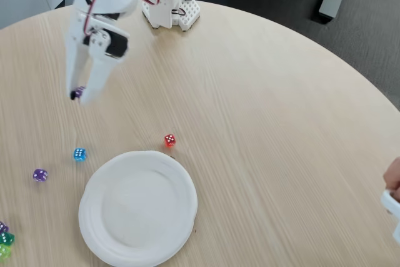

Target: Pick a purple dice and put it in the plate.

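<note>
Currently clamps a purple dice (77,93) in white tool (79,96), raised over worktop (262,123), apart from plate (100,242)

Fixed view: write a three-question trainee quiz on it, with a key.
1. True or false: the tool is shut on a purple die.
2. Which die lies nearest the plate? A) blue die B) red die C) the purple die at left
3. Fill in: the plate holds ___ dice.

Key: 1 true; the purple die sits between the fingertips, apparently lifted off the table. 2 B; it sits just off the rim. 3 no.
</note>
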Motion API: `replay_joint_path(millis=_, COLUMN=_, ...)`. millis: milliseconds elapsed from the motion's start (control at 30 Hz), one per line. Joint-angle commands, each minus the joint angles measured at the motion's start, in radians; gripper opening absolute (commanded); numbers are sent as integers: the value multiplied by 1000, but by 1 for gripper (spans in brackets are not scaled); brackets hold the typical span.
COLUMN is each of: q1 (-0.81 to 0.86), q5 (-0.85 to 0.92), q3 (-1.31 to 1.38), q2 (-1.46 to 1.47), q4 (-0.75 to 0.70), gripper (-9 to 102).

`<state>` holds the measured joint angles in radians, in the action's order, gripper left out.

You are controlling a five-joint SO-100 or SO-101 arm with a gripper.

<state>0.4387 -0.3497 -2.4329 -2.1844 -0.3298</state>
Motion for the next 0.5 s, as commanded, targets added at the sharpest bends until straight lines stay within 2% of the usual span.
replay_joint_path(millis=0, q1=32, q5=5, q3=41, q2=-5, q4=14, gripper=0)
replay_joint_path(millis=167, q1=41, q5=-38, q3=49, q2=-8, q4=14, gripper=0)
replay_joint_path(millis=467, q1=-18, q5=-236, q3=175, q2=-9, q4=-5, gripper=0)
